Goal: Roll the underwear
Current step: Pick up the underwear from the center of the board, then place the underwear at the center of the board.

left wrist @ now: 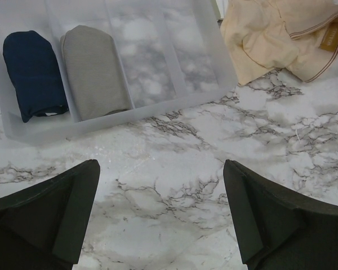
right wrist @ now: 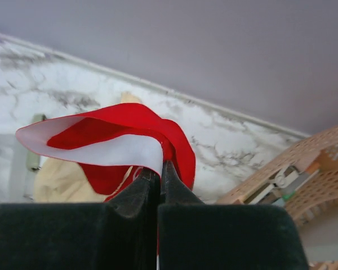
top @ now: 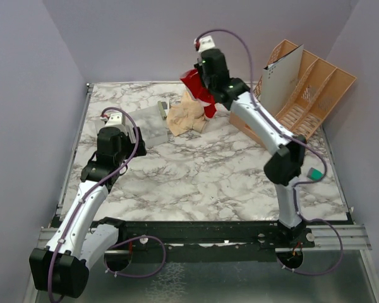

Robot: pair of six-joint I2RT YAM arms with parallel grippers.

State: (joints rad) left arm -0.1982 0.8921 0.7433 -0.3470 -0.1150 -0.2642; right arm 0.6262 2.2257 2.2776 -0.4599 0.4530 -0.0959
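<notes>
My right gripper (right wrist: pixel 159 169) is shut on the red underwear (right wrist: pixel 129 126) with its white trim and holds it up in the air at the back of the table; in the top view the red cloth (top: pixel 194 84) hangs below the gripper (top: pixel 205 79). A pile of peach-beige underwear (top: pixel 187 115) lies under it, and also shows in the left wrist view (left wrist: pixel 281 36). My left gripper (left wrist: pixel 160 211) is open and empty, well above bare marble, near a clear tray (left wrist: pixel 174 73) holding a rolled navy bundle (left wrist: pixel 34 73) and a rolled grey bundle (left wrist: pixel 93 70).
A tan slotted organiser (top: pixel 303 95) with a white card leans at the back right. The clear tray (top: pixel 148 126) sits at the back left of the marble table (top: pixel 202 183). Purple walls close in the sides and back.
</notes>
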